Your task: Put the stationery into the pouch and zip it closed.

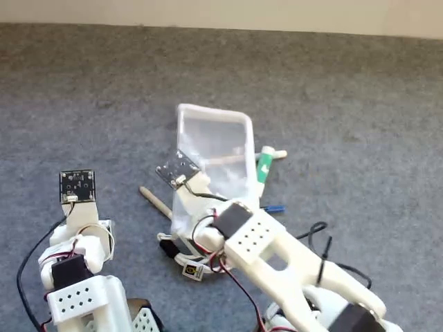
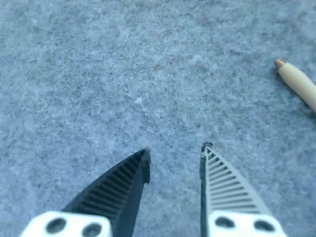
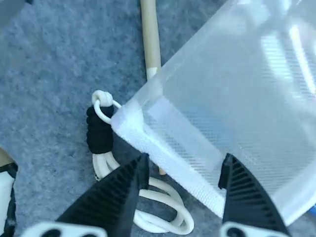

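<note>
One translucent white mesh pouch (image 1: 214, 149) lies flat near the middle of the grey carpeted desk (image 1: 346, 104). At least four stationery pieces lie outside it. One beige wooden pencil (image 1: 156, 202) is at its left and one green-and-white marker (image 1: 264, 166) is against its right side. One small blue pen end (image 1: 274, 208) shows beside the right arm. One white cord with a black toggle (image 3: 100, 131) hangs from the pouch's near corner. The right arm's jaws stand apart, either side of the pouch's near hem. The left arm's jaws, toward the near left corner, gape narrowly over bare carpet.
</note>
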Robot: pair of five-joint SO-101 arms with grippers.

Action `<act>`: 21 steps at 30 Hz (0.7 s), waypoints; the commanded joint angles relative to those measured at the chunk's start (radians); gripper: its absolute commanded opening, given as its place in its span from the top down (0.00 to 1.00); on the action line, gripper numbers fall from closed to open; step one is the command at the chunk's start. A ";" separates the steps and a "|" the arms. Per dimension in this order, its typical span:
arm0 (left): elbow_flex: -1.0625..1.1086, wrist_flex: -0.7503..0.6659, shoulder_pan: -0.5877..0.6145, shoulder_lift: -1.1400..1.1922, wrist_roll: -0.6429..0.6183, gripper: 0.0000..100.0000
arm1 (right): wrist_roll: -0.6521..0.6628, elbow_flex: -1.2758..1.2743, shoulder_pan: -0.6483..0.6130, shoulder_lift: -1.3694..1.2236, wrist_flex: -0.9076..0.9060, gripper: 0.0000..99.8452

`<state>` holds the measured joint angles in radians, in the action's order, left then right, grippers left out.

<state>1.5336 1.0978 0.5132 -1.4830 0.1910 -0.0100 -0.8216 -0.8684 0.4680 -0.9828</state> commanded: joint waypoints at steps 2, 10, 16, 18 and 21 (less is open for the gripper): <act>-0.051 0.000 0.010 -0.012 -0.012 0.84 | -0.009 0.044 -0.005 -0.101 0.064 0.77; -0.050 0.000 0.010 -0.012 -0.012 0.84 | -0.008 0.050 -0.005 -0.220 0.105 0.77; -0.048 0.000 0.010 -0.012 -0.012 0.84 | -0.005 0.044 -0.004 -0.225 0.104 0.89; -0.047 0.000 0.010 -0.012 -0.012 0.84 | -0.005 0.045 -0.004 -0.225 0.104 0.96; -0.047 0.000 0.010 -0.012 -0.012 0.84 | -0.005 0.048 0.013 -0.217 0.094 0.99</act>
<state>1.5336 1.0978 0.5132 -1.4830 0.1910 -0.0100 -0.7741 -0.8608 0.2639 -0.8876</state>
